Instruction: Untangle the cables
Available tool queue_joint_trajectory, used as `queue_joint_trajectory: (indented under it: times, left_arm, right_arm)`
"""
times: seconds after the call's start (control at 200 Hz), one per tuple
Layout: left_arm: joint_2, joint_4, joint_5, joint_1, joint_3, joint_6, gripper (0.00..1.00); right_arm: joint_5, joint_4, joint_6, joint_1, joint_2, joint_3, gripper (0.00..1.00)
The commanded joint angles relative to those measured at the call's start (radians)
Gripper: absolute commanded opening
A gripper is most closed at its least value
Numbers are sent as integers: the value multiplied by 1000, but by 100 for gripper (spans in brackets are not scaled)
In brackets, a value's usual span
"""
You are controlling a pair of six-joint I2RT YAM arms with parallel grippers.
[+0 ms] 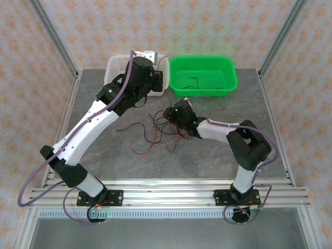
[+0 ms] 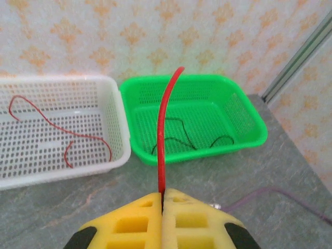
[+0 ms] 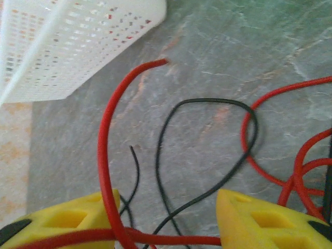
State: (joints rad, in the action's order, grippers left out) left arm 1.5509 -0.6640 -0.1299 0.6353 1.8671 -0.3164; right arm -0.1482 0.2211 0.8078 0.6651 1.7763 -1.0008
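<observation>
In the left wrist view my left gripper (image 2: 163, 196) is shut on a thin red cable (image 2: 161, 135) that rises from between its yellow pads. From above, that gripper (image 1: 161, 79) hangs by the white basket's right end. My right gripper (image 3: 166, 223) stands open low over the tangle of red and black cables (image 1: 155, 132) in the middle of the table. One red cable (image 3: 104, 145) curls past its left finger (image 3: 67, 220) and runs across the gap to the right finger (image 3: 259, 220). Black cables (image 3: 166, 155) lie on the table beneath the gap.
The white basket (image 2: 62, 83) at the back left holds one red cable (image 2: 52, 123). Beside it, the green basket (image 2: 197, 80) holds a black cable (image 2: 181, 132). A metal frame rail (image 1: 166, 193) runs along the near edge. Lilac arm cables hang off both arms.
</observation>
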Motion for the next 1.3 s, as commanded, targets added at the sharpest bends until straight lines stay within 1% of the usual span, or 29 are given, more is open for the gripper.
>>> queue_joint_trajectory:
  times: [0.0, 0.26, 0.345, 0.425, 0.48, 0.531, 0.621, 0.726, 0.836, 0.876, 0.986, 1.086, 1.166, 1.201, 1.296]
  left_arm:
    - [-20, -42, -79, 6, 112, 38, 0]
    - [46, -129, -194, 4, 331, 86, 0]
    - [59, -144, -205, -1, 357, 91, 0]
    - [59, -150, -203, -5, 334, 82, 0]
    - [49, -141, -198, -5, 286, 71, 4]
    - [29, -119, -186, -6, 217, 60, 11]
    - [-5, -78, -156, -9, 62, 29, 30]
    - [-38, -28, -113, -15, -132, -18, 50]
    - [-68, 41, -57, -37, -336, -87, 62]
    - [-77, 64, -40, -49, -401, -116, 63]
    - [-93, 127, 5, -92, -554, -191, 64]
    - [-92, 196, 75, -136, -674, -250, 64]
    - [-69, 242, 111, -164, -741, -264, 63]
    - [-56, 259, 124, -176, -763, -301, 63]
    - [-10, 298, 151, -206, -801, -321, 63]
  right_arm:
    - [81, 7, -18, 2, 27, 39, 51]
    - [123, 3, -27, 1, 31, 107, 51]
    - [128, 2, -30, -1, 25, 120, 51]
    - [128, 1, -36, -1, 16, 126, 51]
    - [125, -4, -43, -1, 4, 127, 51]
    - [121, -16, -52, -1, -11, 125, 51]
    - [122, -50, -77, -1, -52, 117, 51]
    - [132, -102, -110, -1, -121, 110, 54]
    - [146, -168, -148, -1, -203, 95, 59]
    - [149, -192, -160, -1, -230, 90, 60]
    - [167, -250, -185, -1, -306, 82, 62]
    - [181, -290, -202, -1, -368, 79, 63]
    - [192, -320, -215, -1, -410, 76, 63]
    - [196, -331, -219, -1, -425, 76, 64]
    - [202, -353, -224, -1, -467, 84, 64]
